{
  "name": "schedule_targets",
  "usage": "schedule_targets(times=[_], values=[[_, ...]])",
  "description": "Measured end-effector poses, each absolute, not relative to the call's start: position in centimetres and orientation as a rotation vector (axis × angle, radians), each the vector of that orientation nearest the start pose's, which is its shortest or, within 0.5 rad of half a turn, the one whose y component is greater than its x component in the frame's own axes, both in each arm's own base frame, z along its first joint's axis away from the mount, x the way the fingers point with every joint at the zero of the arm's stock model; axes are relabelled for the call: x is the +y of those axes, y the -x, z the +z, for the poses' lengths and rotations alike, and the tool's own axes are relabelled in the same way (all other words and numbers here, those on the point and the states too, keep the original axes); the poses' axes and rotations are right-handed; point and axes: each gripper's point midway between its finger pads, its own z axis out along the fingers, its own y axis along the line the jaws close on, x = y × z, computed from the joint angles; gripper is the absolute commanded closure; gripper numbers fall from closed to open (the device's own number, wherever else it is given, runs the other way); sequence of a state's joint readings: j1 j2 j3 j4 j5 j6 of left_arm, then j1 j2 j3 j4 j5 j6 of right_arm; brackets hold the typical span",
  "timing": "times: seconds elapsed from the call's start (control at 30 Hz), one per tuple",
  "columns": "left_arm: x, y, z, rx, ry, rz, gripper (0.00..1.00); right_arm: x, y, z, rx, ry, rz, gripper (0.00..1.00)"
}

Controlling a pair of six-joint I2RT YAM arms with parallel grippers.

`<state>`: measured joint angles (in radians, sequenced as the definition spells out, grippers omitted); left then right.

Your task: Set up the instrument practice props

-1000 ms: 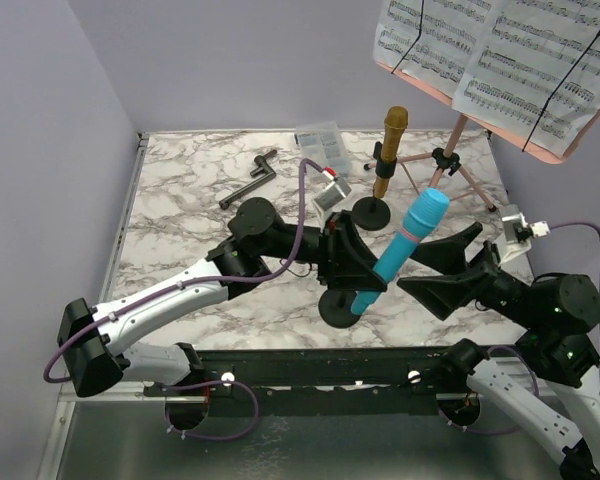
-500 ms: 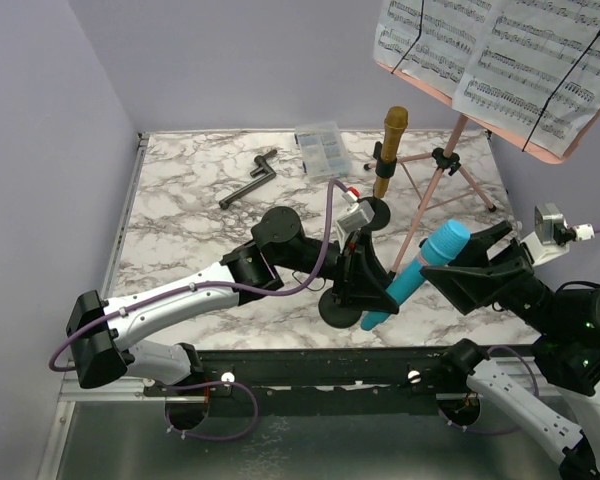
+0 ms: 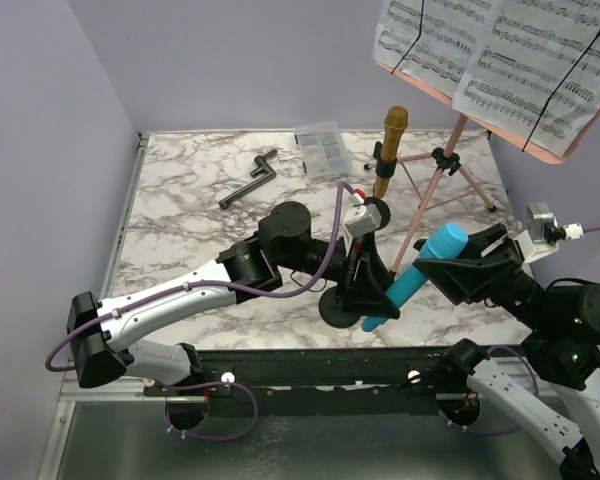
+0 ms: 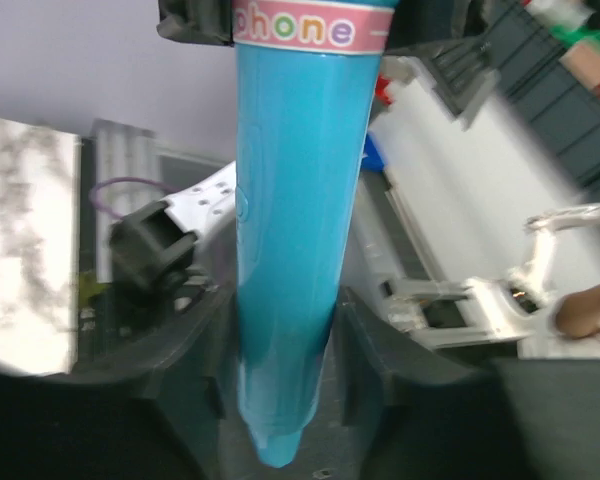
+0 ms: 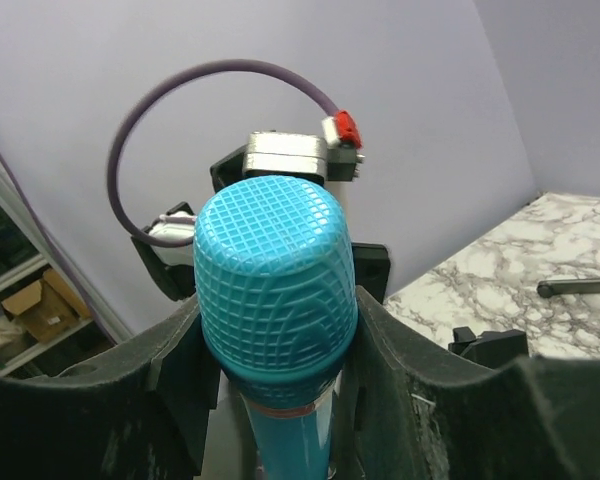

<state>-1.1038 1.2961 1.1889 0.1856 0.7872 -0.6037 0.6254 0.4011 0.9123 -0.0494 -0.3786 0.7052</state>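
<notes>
Blue plastic toy microphone (image 3: 420, 268) w/ mesh-pattern head is in the air over the near edge of the white marble-look table (image 3: 180, 220), right of centre, held at the head end. Long axis is tilted: tail down-left, head up-right.

Left gripper (image 3: 372, 298) is opening around the tapered tail; wrist view shows fingers (image 4: 185, 360) on both sides. Right gripper (image 3: 450, 252) has its jaws closed in on the head, pads (image 5: 175, 380) touching either side. How firm, can't tell.

Black round-based pole (image 3: 332, 308): only its disc base shows, on the table at the near edge, just above & left of the mic's tail. Its upright part is hidden behind the left gripper. So the target sits under the left gripper, much nearer the left arm than the right.

Prob. next: let go of the tail with the left gripper, leaving the mic in the right gripper alone.

Gold metallic microphone (image 3: 392, 140) stands upright farther back, right of centre.
</notes>
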Motion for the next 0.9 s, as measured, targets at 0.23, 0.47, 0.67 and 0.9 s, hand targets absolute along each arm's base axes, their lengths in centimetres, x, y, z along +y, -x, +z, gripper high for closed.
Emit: schedule_targets(times=[0.23,0.47,0.67,0.9], values=[[-39.4,-6.8,37.5,1.564,-1.127,-1.610,0.04,17.5,-9.5,45.1,1.263,0.343,1.317,0.99],[-34.0,-10.3,39.3,1.582,-0.952,-1.292,0.01,14.6,-7.8,46.0,1.241,0.314,1.213,1.00],[-31.8,-14.7,38.8,1.656,-0.785,-1.122,0.01,12.3,-6.4,47.0,1.191,0.279,1.158,0.99],[-31.2,-20.2,32.0,1.870,-0.728,-1.005,0.13,12.3,-6.6,46.3,1.226,0.276,1.145,0.99]])
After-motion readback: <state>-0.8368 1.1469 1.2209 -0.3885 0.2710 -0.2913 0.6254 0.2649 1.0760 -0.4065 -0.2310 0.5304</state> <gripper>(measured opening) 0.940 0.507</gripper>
